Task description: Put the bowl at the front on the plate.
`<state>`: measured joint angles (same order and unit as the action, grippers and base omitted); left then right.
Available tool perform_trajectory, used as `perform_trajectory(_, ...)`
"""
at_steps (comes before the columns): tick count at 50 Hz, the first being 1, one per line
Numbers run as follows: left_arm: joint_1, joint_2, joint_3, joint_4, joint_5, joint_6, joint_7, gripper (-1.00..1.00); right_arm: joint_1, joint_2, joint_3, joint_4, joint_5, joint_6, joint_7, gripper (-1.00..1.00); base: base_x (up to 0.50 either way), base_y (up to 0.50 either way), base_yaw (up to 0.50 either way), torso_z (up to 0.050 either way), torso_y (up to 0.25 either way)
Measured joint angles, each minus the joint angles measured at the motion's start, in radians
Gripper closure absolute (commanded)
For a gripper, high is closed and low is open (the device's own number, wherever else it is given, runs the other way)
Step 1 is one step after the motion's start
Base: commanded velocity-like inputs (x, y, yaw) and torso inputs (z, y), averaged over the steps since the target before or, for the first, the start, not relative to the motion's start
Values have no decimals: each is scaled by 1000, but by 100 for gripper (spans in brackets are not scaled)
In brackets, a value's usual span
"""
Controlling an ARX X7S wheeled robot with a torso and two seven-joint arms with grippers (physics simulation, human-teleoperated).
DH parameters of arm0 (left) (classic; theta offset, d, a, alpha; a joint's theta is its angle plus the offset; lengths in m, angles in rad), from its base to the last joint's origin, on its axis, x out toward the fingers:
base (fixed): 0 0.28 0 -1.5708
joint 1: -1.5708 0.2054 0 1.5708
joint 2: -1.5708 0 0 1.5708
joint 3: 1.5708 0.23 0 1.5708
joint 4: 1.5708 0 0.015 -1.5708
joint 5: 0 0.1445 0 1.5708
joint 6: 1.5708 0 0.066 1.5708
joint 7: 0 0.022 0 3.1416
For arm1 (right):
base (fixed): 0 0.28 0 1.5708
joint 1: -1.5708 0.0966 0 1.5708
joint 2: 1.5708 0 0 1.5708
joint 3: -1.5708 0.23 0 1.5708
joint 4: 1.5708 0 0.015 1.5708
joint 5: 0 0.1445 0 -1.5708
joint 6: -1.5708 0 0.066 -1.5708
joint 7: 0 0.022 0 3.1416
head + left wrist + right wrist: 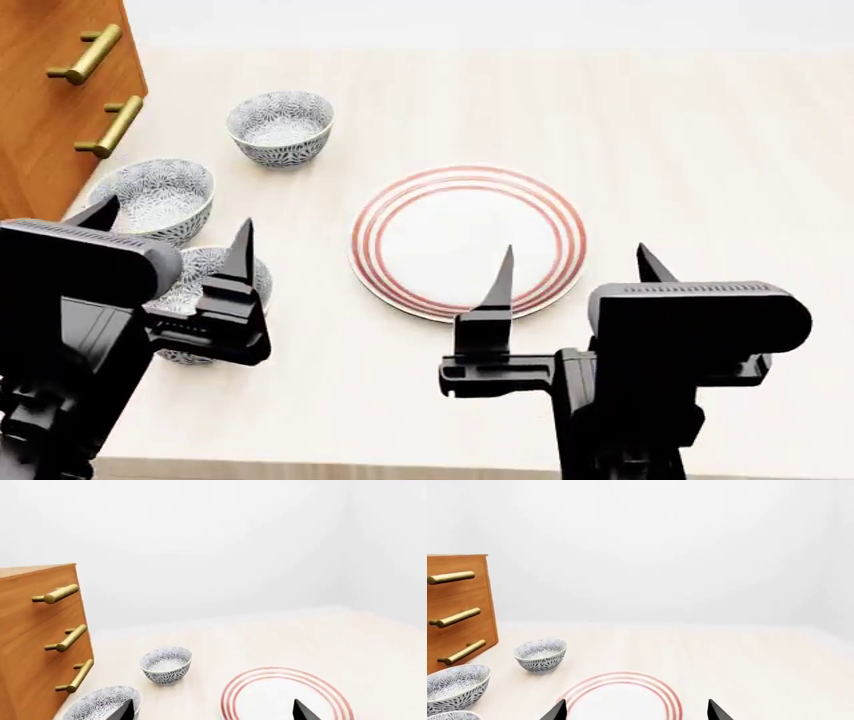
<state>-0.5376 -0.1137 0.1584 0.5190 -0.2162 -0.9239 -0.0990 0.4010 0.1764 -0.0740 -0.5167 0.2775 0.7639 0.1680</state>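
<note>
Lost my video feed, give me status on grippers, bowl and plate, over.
Left gripper and right gripper open, empty. Front bowl on table, under left gripper, untouched. Plate bare. Other bowls clear of path.

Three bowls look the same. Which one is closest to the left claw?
The front bowl, nearest the table's front edge, partly hidden behind the left claw. The middle bowl and the far bowl stand farther back, toward the drawers.

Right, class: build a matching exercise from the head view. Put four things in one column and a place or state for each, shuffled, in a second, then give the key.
1. plate
2. front bowl
3. drawer cabinet
4. right gripper

A. wooden, brass handles
B. jaws open, holding nothing
C. red rings, bare
D. under the left gripper

Pairs: 1-C, 2-D, 3-A, 4-B
</note>
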Motion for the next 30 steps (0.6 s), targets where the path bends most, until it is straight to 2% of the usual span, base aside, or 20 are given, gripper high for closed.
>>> perform_trajectory(30,-278,14,6,-3,-59,-184,-28,-100,253,38,4,-54,64,152,-3,-100,0,0,0,0,0)
